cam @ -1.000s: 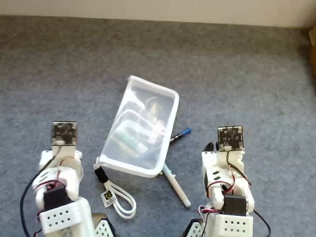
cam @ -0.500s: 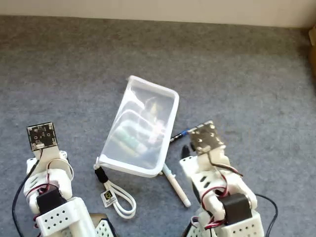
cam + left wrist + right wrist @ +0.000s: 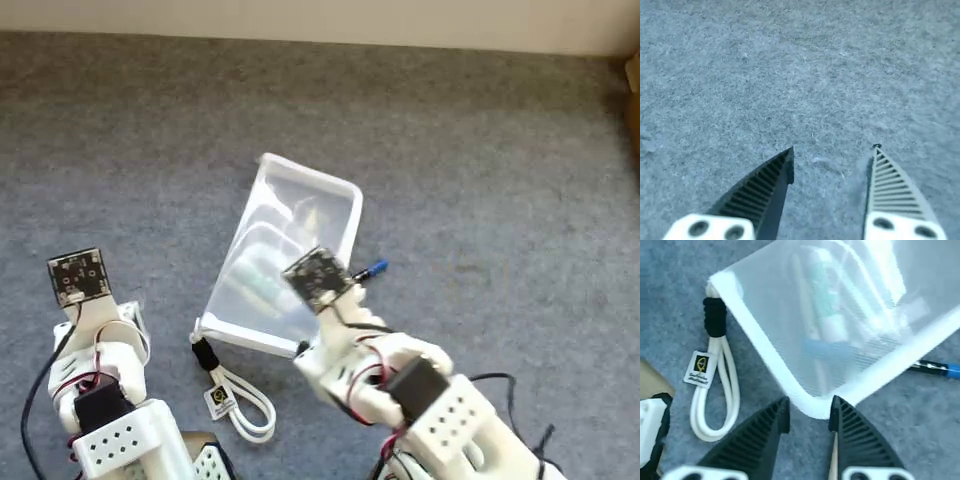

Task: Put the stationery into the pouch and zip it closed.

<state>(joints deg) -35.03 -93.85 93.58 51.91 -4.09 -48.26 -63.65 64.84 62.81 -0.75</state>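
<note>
The carpet is lit softly and evenly; faint shadows are cast, and glare is seen on the pouch

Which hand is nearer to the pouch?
Right. The right hand is at the edge of the pouch; the left hand is over carpet, apart from it.

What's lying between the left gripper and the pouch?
Bare grey carpet separates the left gripper from the pouch, as the high view shows.
</note>
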